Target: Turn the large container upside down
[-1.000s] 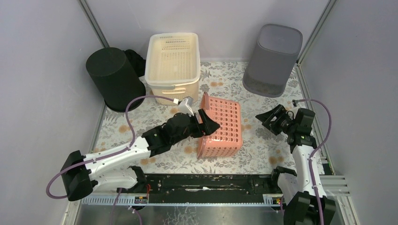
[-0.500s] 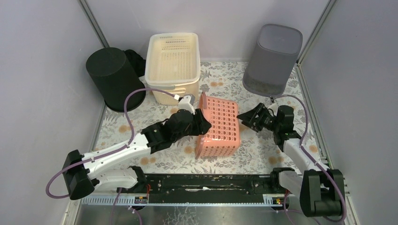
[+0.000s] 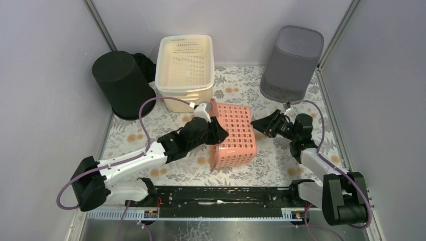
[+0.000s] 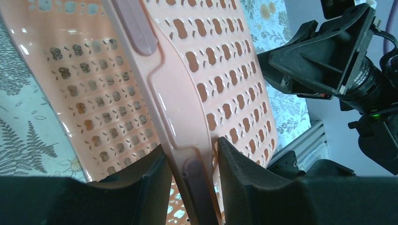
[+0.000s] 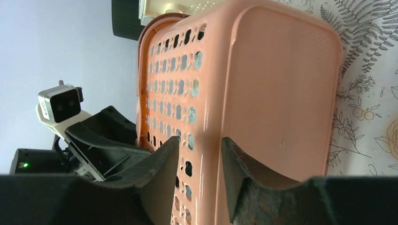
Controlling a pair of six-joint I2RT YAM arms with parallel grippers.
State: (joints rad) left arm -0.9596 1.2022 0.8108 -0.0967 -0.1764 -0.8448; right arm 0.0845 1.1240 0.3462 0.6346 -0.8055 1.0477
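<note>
A pink perforated plastic basket (image 3: 236,133) is seen from above lying on its side in the middle of the floral-patterned surface (image 3: 281,155), its open mouth turned towards the left arm and its base towards the right arm.

The left gripper (image 3: 217,133) is placed at the mouth. How it grips is not shown by the overhead view. In the left wrist view the thick rim of the basket (image 4: 187,70) is clamped between the jaws of the left gripper (image 4: 191,149), one finger inside and one outside.

The right gripper (image 3: 257,124) is set against the far base edge. Only in the right wrist view is the solid, unperforated base of the basket (image 5: 277,93) shown. There the jaws of the right gripper (image 5: 201,143) are set narrowly astride the corner where the perforated wall meets the base. Whether they press on it cannot be told.

Behind the basket, the overhead view takes in a cream perforated plastic bin (image 3: 185,65), a black round bin (image 3: 120,83) and a grey tapered bin (image 3: 291,63).
</note>
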